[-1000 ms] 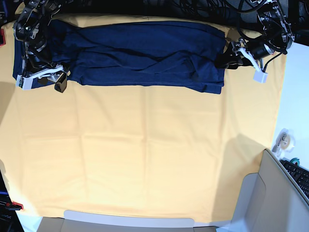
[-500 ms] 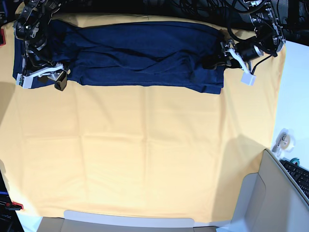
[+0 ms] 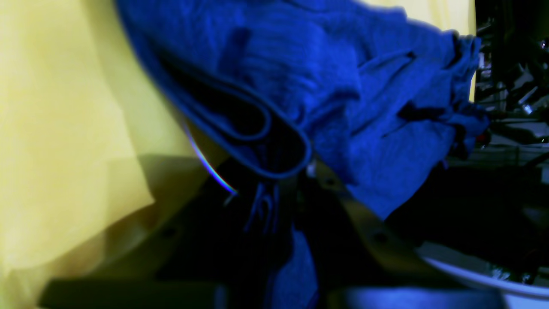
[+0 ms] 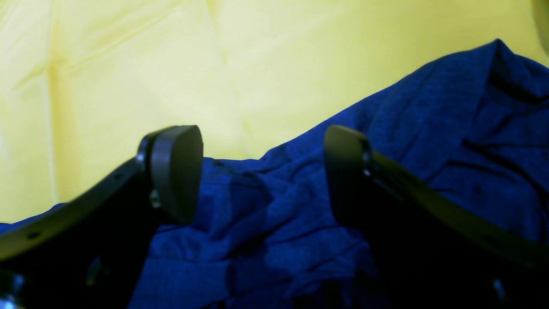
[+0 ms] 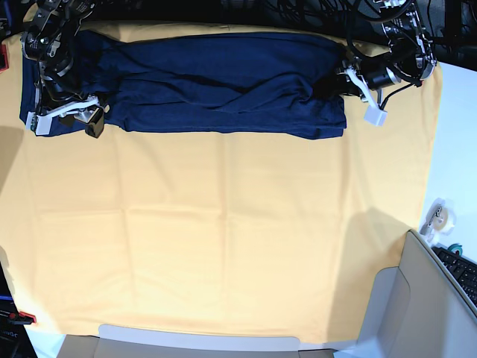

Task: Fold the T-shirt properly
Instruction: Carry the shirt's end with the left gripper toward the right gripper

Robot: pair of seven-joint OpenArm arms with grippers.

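- Left wrist view: The left claw is clenched on a rolled hem of the T-shirt, the doubled fabric curling over the dark jaws where they meet. The pinch sits at the garment's end, apparently so that end can be lifted and carried over. Bare yellow cloth fills the side away from the shirt.
- Right wrist view: The right claw stands released, its two black pads apart with rumpled navy fabric showing between them. Nothing is gripped; the jaws look poised astride a ridge of cloth, ready to close on it.
- Base view: The T-shirt lies as a long, wrinkled band along the far edge of the yellow-covered surface, one arm at each end. The left claw meets the shirt's end on this view's right; the right claw hangs at the opposite end. Nearly all the cloth nearer the camera is open, leaving ample room to draw the shirt forward for a fold. Cables crowd the far edge, so room there looks tight.
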